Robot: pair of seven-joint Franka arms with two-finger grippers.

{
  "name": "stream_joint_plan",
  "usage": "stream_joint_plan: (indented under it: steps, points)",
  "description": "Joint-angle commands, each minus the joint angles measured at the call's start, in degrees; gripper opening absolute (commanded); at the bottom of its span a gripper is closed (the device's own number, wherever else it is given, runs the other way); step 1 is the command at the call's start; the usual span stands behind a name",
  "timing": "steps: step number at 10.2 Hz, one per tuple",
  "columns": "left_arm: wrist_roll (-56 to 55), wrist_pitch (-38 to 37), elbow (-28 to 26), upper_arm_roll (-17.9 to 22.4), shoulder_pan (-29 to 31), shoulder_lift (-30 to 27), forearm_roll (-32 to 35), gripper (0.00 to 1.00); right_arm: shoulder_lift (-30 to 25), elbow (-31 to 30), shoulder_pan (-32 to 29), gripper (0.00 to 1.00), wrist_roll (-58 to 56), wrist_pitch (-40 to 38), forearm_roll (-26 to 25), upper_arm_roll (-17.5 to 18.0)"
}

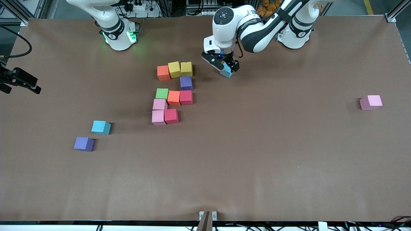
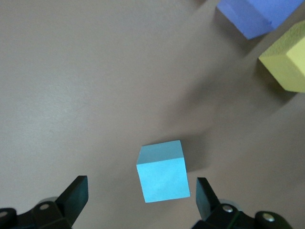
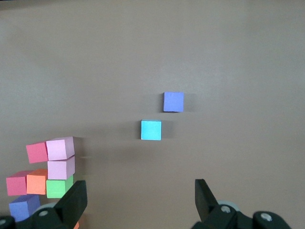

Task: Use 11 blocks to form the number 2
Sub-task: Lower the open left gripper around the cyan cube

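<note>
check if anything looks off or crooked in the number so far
The number 2 is short one cube: its bottom row has only a pink and a red block. The rows sit slightly skewed. The open left gripper brackets a light blue block.

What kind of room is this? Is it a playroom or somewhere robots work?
Probably a robot lab, not a playroom. Two white robot arms stand at one big brown-covered table, metal framing and cables run along its edges, and the coloured foam blocks look like practice pieces for the left gripper over a light blue block.
</note>
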Motion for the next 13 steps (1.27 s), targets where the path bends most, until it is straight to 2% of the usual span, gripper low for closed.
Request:
stream_joint_plan:
  steps: [1,3,5,9,11,13]
  points:
    - [2.0,0.3,0.1,8.2,-8.9,-2.9,-3.5,1.0,0.1,0.5,0.1,1.0,-0.6,-0.7,-0.3,0.4]
    - [2.2,3.6,-0.2,18.4,-20.6,-3.0,-4.4,1.0,0.3,0.5,0.3,1.0,-0.6,-0.7,-0.3,0.4]
    - [4.1,5.1,-0.7,23.0,-27.4,-2.6,-4.4,1.0,0.3,0.3,0.8,1.0,-0.6,-0.8,-0.3,0.3]
    - [8.0,4.4,-2.8,24.2,-28.8,-0.9,-6.7,1.0,0.3,0.3,0.8,1.0,-0.6,-0.8,-0.4,0.4]
    - [7.8,-0.1,-2.7,26.4,-28.8,0.4,-6.8,1.0,0.4,0.3,0.8,1.0,-0.6,-0.7,-0.4,0.4]
    - [6.7,-3.0,-2.1,27.0,-28.9,1.7,-7.0,1.0,0.4,0.3,0.9,1.0,-0.6,-0.7,-0.4,0.4]
